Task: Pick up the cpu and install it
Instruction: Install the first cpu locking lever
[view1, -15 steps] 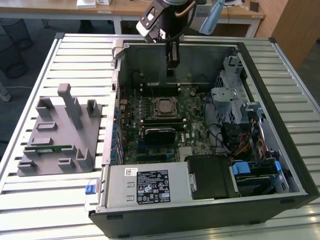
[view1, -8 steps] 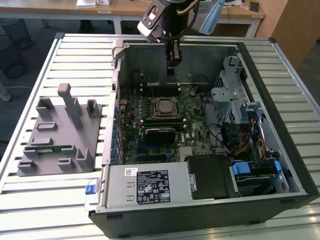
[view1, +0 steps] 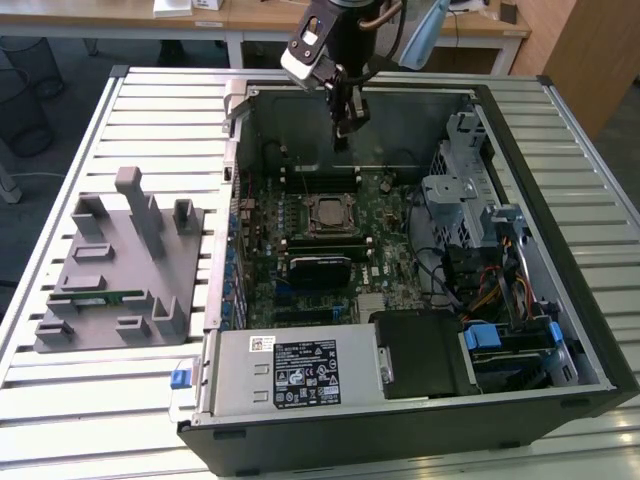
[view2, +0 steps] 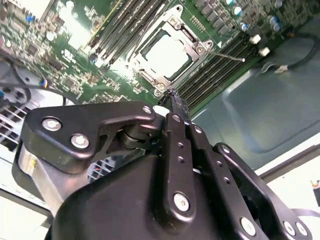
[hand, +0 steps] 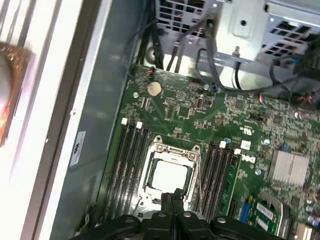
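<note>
Inside the socket (hand: 173, 149) lies the cpu (hand: 167, 177), below the empty, fully closed hand (hand: 172, 196).

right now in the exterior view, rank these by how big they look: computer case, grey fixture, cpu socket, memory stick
1. computer case
2. grey fixture
3. cpu socket and green memory stick: unsure, the stick looks longer but far thinner

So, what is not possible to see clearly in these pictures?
1. The socket, both wrist views: glare whitens its middle, so whether the cpu lies there is unclear.
2. The same socket, exterior view: too small to tell.
3. A brownish thing, first wrist view: blurred, cut off by the picture's edge.
</note>
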